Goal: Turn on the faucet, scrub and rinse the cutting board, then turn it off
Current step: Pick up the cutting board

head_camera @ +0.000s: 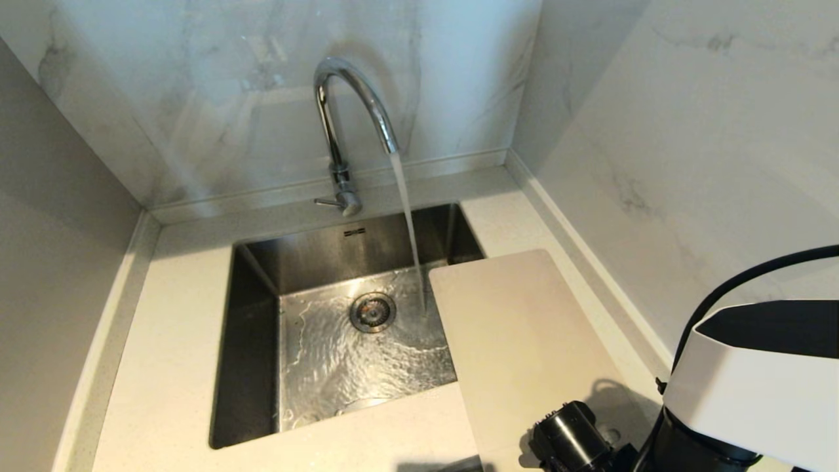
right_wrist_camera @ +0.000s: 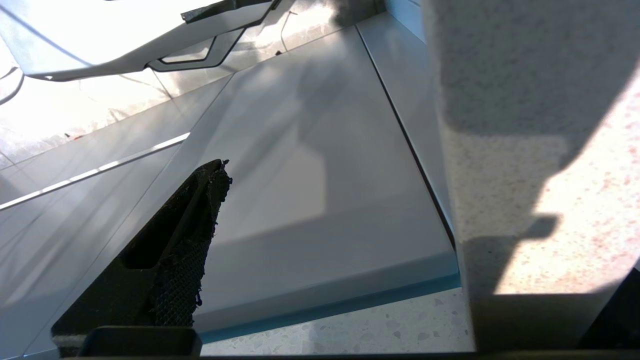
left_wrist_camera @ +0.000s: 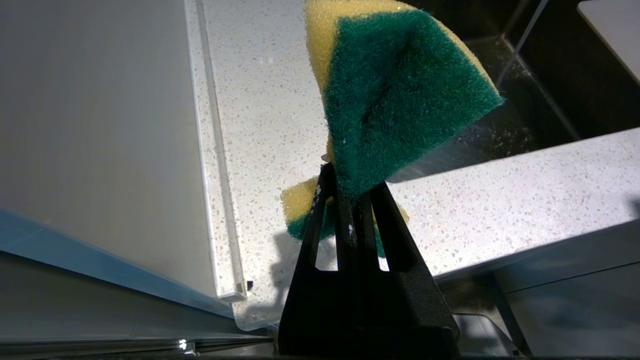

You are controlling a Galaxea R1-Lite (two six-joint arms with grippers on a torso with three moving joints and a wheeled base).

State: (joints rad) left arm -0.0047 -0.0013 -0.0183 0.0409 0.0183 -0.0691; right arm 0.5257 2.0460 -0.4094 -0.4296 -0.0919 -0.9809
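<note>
Faucet [head_camera: 347,118] running, water falling into the sink [head_camera: 249,308]; step one done. Cutting board [head_camera: 524,341] lies on the worktop [head_camera: 170,367] right of the sink, its left edge overhanging the basin, still dry by the look of it. My left tool [left_wrist_camera: 350,195] is clenched on the sponge [left_wrist_camera: 400,95], off to the near left. My right tool [right_wrist_camera: 210,180] is spread wide near the board's near end. Next: grip that end, swing the board under the stream, then scrub.

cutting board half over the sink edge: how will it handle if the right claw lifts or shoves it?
Probably stiff: the cutting board juts flat over the sink without sagging. Likely light, since it looks thin. May slide easily on the smooth counter, and could get slippery under the running faucet.
</note>
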